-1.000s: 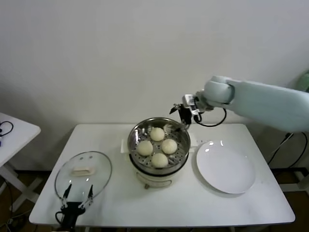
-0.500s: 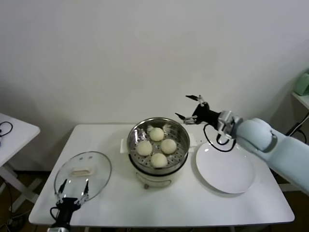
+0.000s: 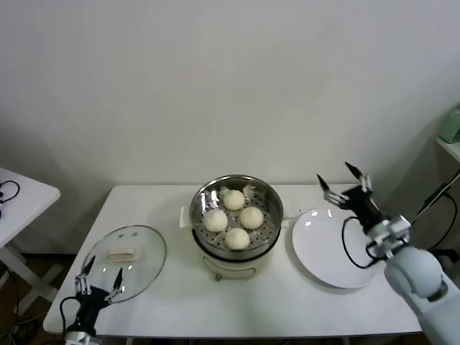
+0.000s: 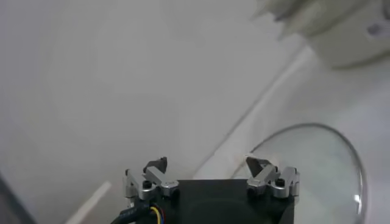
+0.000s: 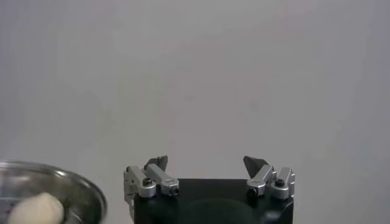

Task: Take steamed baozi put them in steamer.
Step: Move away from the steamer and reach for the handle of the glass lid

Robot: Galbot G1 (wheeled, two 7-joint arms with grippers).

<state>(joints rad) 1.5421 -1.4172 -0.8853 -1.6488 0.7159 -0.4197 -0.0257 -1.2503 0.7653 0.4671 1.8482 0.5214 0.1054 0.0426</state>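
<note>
Several cream-white baozi (image 3: 236, 218) sit on the perforated tray inside the shiny steel steamer (image 3: 203, 199) at the table's middle. One baozi (image 5: 35, 209) and the steamer rim (image 5: 73, 182) show in the right wrist view. My right gripper (image 3: 343, 179) is open and empty, raised above the far edge of the white plate, to the right of the steamer. My left gripper (image 3: 98, 281) is open and empty, low at the table's front left edge, beside the glass lid.
A flat white plate (image 3: 335, 249) lies right of the steamer. A round glass lid (image 3: 124, 259) with a white handle lies on the table's left; it also shows in the left wrist view (image 4: 323, 164). A second white table (image 3: 18, 194) stands at the far left.
My right arm has swung away from above the steamer's back rim to the right and now hangs over the plate's far edge. My left gripper has risen a little at the front left.
</note>
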